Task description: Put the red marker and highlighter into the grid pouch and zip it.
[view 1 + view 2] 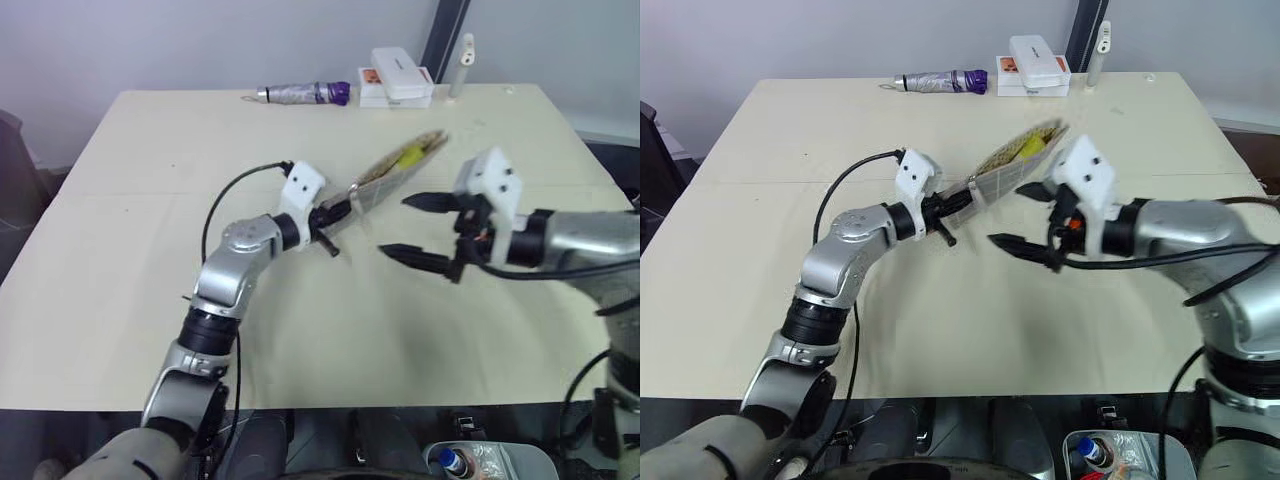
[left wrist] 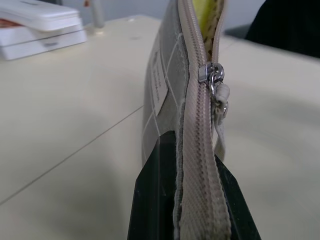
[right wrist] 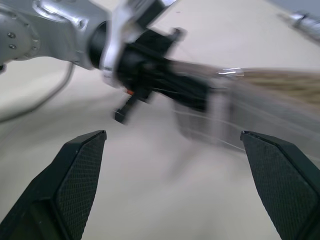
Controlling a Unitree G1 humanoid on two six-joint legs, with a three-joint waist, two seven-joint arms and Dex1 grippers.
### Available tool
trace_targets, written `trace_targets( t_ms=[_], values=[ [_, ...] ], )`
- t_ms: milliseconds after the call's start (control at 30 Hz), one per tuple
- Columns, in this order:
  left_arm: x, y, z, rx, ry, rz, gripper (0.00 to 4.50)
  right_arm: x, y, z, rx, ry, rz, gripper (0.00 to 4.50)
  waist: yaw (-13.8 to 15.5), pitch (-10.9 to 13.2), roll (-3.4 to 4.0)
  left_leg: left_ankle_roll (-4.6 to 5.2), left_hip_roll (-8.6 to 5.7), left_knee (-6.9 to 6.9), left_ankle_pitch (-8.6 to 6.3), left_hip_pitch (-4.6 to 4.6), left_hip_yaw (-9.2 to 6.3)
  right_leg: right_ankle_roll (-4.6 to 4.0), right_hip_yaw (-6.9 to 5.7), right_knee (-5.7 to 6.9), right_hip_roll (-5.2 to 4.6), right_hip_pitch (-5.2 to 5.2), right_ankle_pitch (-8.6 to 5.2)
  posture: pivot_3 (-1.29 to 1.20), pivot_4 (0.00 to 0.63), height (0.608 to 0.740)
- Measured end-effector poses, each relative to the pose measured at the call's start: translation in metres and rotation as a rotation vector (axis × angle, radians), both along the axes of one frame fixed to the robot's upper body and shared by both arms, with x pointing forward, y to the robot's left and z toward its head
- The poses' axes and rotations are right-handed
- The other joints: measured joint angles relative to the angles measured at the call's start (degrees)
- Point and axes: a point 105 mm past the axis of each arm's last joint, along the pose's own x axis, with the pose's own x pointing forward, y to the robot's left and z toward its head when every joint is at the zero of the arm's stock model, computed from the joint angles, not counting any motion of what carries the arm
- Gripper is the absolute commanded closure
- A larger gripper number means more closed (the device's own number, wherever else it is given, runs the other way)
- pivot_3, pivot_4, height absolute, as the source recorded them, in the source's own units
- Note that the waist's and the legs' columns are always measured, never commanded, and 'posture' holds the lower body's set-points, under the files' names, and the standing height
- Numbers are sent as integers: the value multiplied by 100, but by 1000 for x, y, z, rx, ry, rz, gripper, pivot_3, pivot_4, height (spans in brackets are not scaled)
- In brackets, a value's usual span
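Clamped between the left gripper fingers, the grid pouch is hanging edge-up above the table, soft and light, sagging away from the pinch. Yellow, probably the highlighter, is showing inside. Facing it, the right gripper is standing wide and empty. Likely best hold: the small zipper pull, slippery and fiddly.

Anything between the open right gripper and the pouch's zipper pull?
Nothing visible. The right gripper is open beside the grid pouch, which the left gripper holds up; the zipper pull sits exposed.
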Motion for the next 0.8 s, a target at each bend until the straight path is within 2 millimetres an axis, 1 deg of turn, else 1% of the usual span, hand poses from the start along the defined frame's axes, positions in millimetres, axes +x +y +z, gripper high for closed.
trace_targets(
  t_ms=[67,133,167,233,300,433,500,533,567,600,633,733,767,800],
  values=[
    [0,-3,3,-33,26,-3,4500,12,7,-10,35,19,-65,42,-4,0,0,0,0,0,0,0,0,0,1,2,0,-2,0,0,150,740],
    [6,7,2,-44,55,52,4500,22,12,-16,82,34,-121,42,-30,0,1,-1,2,-3,1,1,2,0,3,5,0,-7,0,0,150,740],
    [7,9,3,-53,64,63,4500,28,11,-19,93,36,-169,42,-19,0,0,-1,2,-3,1,1,2,0,2,6,1,-8,0,0,150,740],
    [2,3,6,-71,63,34,4500,43,7,-24,108,44,-258,42,30,0,0,-4,-5,0,2,-4,1,0,2,4,-4,-7,0,0,150,740],
    [-2,-3,7,-75,65,11,4500,48,10,-26,120,40,-281,42,34,0,0,-4,-10,1,2,-6,2,2,2,-1,-8,-5,1,0,150,740],
    [-8,-8,9,-80,59,-15,4500,52,10,-28,122,37,-296,42,2,0,1,-4,-8,-4,2,-6,2,3,2,-4,-5,-7,2,0,150,740],
    [-8,-8,9,-84,63,-15,4500,52,10,-28,124,35,-297,533,-12,0,1,-4,-6,-4,2,-5,2,3,2,-3,-3,-7,2,0,150,740],
    [-8,-8,9,-85,66,-16,4500,52,10,-28,125,37,-296,861,-18,0,1,-3,-6,-4,2,-4,2,3,2,-3,-2,-7,2,0,150,740],
    [-8,-7,9,-85,69,-16,4500,53,9,-29,124,41,-295,1326,-19,0,1,-3,-6,-5,2,-4,2,3,2,-3,-2,-7,2,0,150,740],
    [-8,-6,8,-83,70,-15,4500,52,10,-29,124,43,-290,1986,-18,0,1,-3,-6,-5,2,-4,2,3,2,-3,-2,-7,2,0,150,740],
    [-8,-6,8,-82,71,-13,4500,52,10,-29,124,44,-288,2368,-15,0,1,-3,-6,-5,2,-4,2,3,2,-3,-2,-7,2,0,150,740],
    [-7,-4,8,-76,70,-9,4500,52,9,-29,121,44,-284,3881,-11,0,1,-3,-6,-5,2,-5,2,3,2,-3,-3,-6,2,0,150,740],
    [-7,-3,7,-71,66,-7,4500,52,7,-29,109,40,-291,4389,-8,0,0,-3,-6,-5,2,-5,2,3,2,-3,-3,-6,2,0,150,740],
    [-7,-2,7,-66,64,-4,4500,52,4,-28,96,34,-295,4451,-2,0,1,-3,-7,-4,2,-5,2,3,2,-4,-3,-6,2,0,150,740]
  ],
)
